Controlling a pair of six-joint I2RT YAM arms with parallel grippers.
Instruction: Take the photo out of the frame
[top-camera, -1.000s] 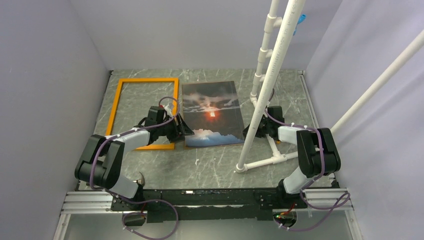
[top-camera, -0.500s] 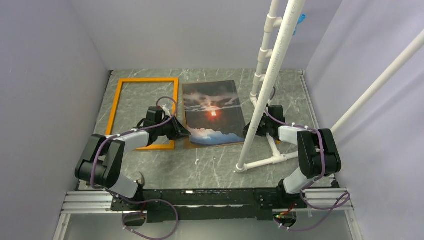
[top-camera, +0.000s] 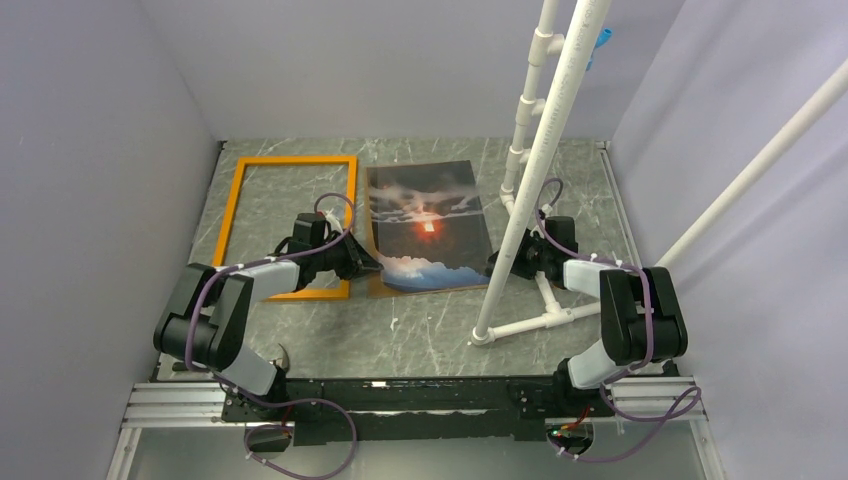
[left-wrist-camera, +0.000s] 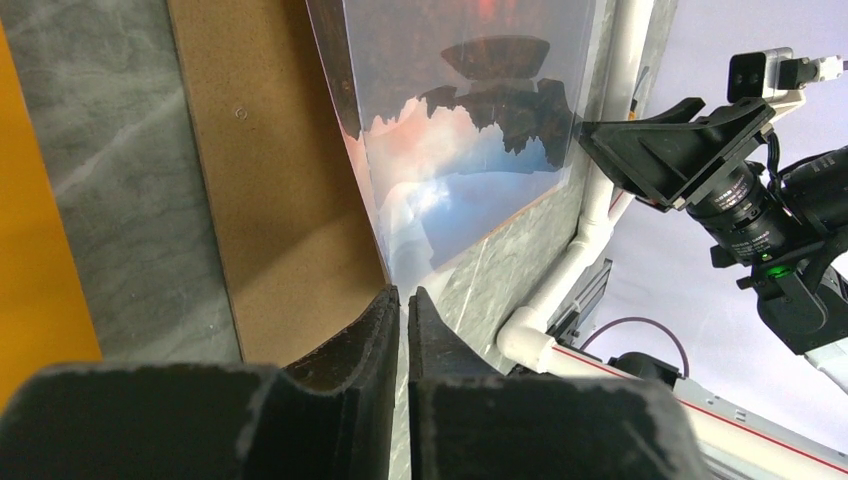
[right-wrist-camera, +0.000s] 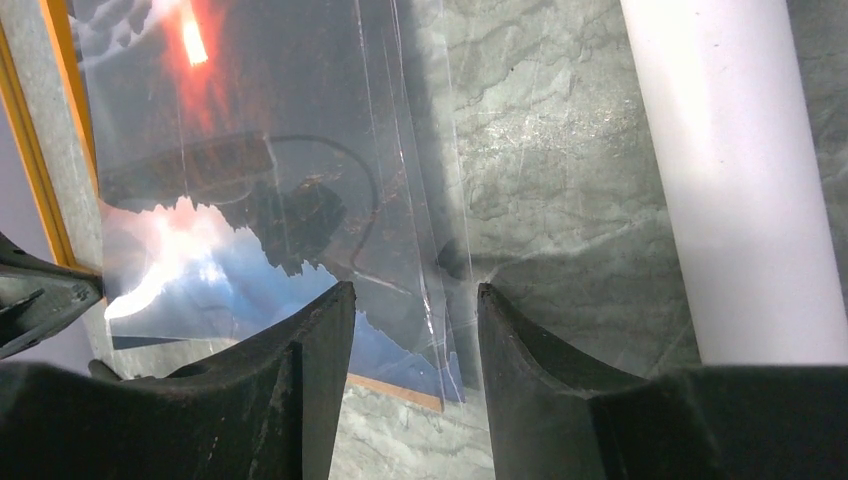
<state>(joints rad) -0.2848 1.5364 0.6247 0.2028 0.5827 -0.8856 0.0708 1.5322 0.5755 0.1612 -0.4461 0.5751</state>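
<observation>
The photo (top-camera: 428, 225), a dark glossy print with a red-orange sun, lies mid-table on a brown backing board (left-wrist-camera: 280, 200). Its left edge is raised off the board. My left gripper (top-camera: 372, 265) sits at the photo's near left corner. In the left wrist view its jaws (left-wrist-camera: 403, 300) are pressed almost together, and the photo's (left-wrist-camera: 470, 150) thin corner runs into the slit. The orange frame (top-camera: 295, 160) lies flat to the left, with nothing in it. My right gripper (top-camera: 497, 262) is low at the photo's near right corner. That gripper (right-wrist-camera: 415, 300) stands open over the photo's (right-wrist-camera: 250, 200) edge.
A white pipe stand (top-camera: 540, 150) rises just right of the photo, its base tubes (top-camera: 535, 320) on the table beside my right gripper. The pipe (right-wrist-camera: 730, 180) fills the right of the right wrist view. Grey walls close in left, back and right.
My left gripper has shut on the photo's near left corner, and that edge now stands off the brown board. My right gripper's jaws have spread wider.
</observation>
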